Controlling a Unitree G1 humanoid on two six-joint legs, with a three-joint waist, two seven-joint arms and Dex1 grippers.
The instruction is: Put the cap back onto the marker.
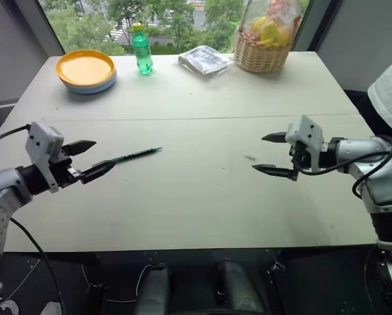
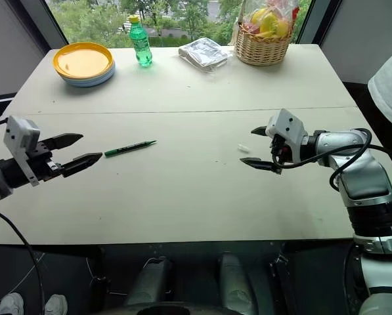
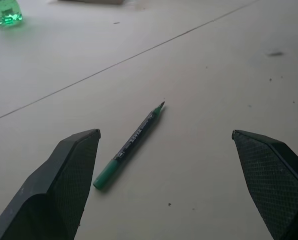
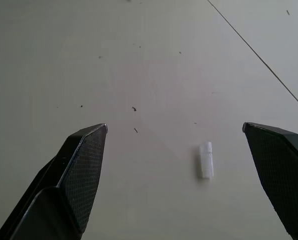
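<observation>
Marker (image 2: 130, 148) position: flat on the beige table (image 2: 202, 197), on the robot's left half, uncapped, with its dark pointed tip aimed toward the table centre and slightly away from the robot. A thin seam line crosses the table just beyond it. In the left wrist view the marker (image 3: 130, 146) lies on the surface between the two black fingers (image 3: 64, 185), touching neither.

Cap (image 2: 243, 148) position: flat on the table on the robot's right half, well apart from the marker, a small pale sleeve faint against the surface. In the right wrist view the cap (image 4: 205, 160) lies between the fingers (image 4: 74, 180), nearer one of them, with bare table on every side.

Left gripper (image 2: 74, 151): held above the table just beside the green rear end of the marker, pointing toward it. Its jaws stand wide apart and grip nothing.

Right gripper (image 2: 255, 147): held above the table just beside the cap, pointing toward the table centre and tilted downward. Its jaws stand wide apart and grip nothing.

Far edge of the table, by the window:
- a stack of plates (image 1: 87, 71), orange on top, at the left corner;
- a green bottle (image 1: 142, 50) with a yellow lid, upright, just right of the plates;
- a clear plastic packet (image 1: 203, 61), right of the bottle;
- a wicker basket (image 1: 262, 54) of wrapped fruit, right of the packet.

A person's pale sleeve (image 1: 391, 92) shows at the right edge.
</observation>
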